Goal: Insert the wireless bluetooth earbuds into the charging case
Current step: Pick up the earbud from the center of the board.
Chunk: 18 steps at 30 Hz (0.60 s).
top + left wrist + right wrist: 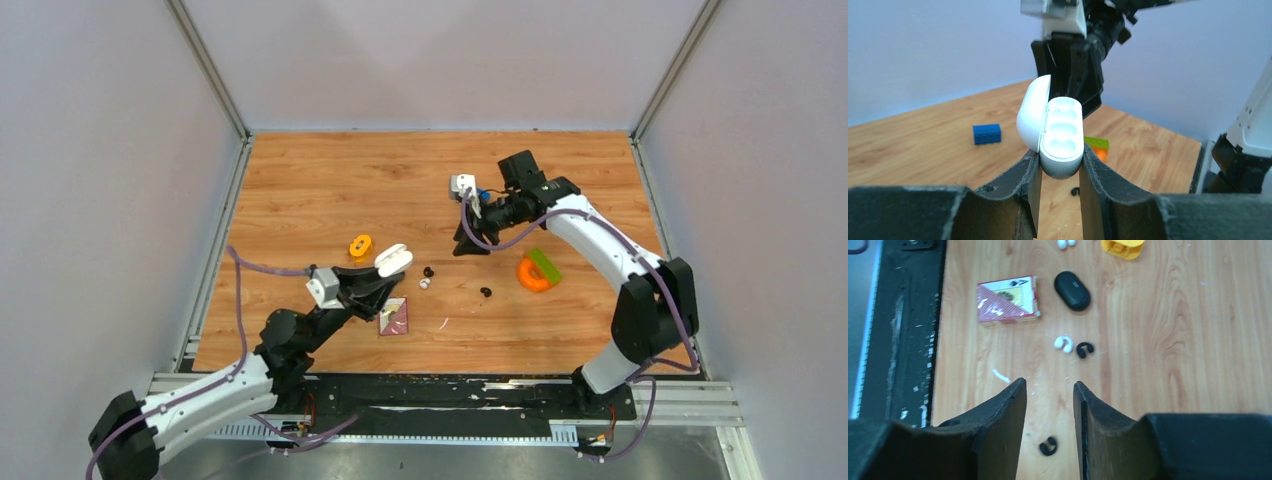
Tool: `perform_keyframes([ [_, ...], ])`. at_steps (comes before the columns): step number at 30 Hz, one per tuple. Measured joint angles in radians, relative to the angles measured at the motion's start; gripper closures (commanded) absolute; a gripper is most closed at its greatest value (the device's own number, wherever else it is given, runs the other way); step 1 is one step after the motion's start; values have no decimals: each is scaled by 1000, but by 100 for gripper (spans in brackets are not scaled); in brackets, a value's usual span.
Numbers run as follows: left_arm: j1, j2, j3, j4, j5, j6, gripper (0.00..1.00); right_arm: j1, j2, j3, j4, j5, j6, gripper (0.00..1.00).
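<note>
Bottom centre of the left wrist view: left gripper (1060, 160) clamped on the charging case (1063, 131), lid hinged open to the left, both wells showing. Just past it, mid-frame in the top view, the wireless bluetooth earbuds (429, 272) lying apart on the wood, one beside a white bud (424, 283), the other further right. Higher up the frame, right gripper (470, 243) hovering, fingers spread, grasping nothing.

Glossy white oval charging case (393, 260), held at left gripper (384, 277) tips. Small black rounded earbud (429, 272) near case; second black earbud (486, 292) further right, both on wooden tabletop (300, 190).
</note>
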Motion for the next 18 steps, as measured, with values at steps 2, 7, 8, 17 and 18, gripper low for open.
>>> perform_keyframes([
  [2,0,-109,-17,-60,-48,11,100,7,71,50,20,3,-11,63],
  [7,0,-292,-92,-175,-129,33,100,44,270,187,29,24,-70,64],
  [8,0,-307,-92,-191,-136,37,100,55,311,208,28,30,-83,65],
  [17,0,-340,-92,-229,-145,58,100,114,544,336,-15,95,-163,64],
  [18,0,-337,-92,-229,-144,60,100,118,550,339,-21,99,-170,64],
])
